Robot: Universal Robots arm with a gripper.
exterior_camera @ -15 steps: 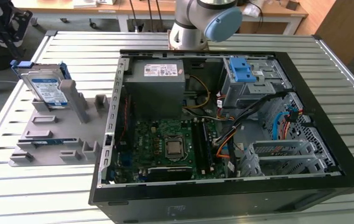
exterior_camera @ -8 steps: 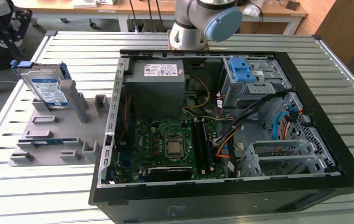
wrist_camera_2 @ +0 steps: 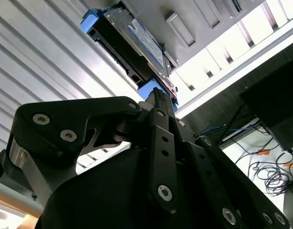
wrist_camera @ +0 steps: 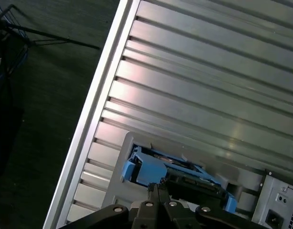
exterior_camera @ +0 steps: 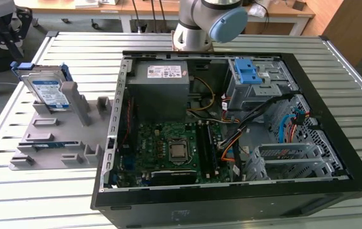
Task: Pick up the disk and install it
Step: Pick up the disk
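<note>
The disk (exterior_camera: 47,90) stands upright in a grey holder (exterior_camera: 60,126) on the slatted desk (exterior_camera: 334,62), beside an open computer case (exterior_camera: 232,202). The jaws, pressed together and empty, hover near its blue frame (wrist_camera: 146,169). If they advance while closed, they would likely knock the disk over.

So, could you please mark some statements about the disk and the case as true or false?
1. The disk stands in the grey holder on the table. True.
2. The case is open and the board shows. True.
3. The disk is already inside the case. False: it is outside, in the holder.
4. The holder is at the exterior view's right of the case. False: it is at its left.
</note>
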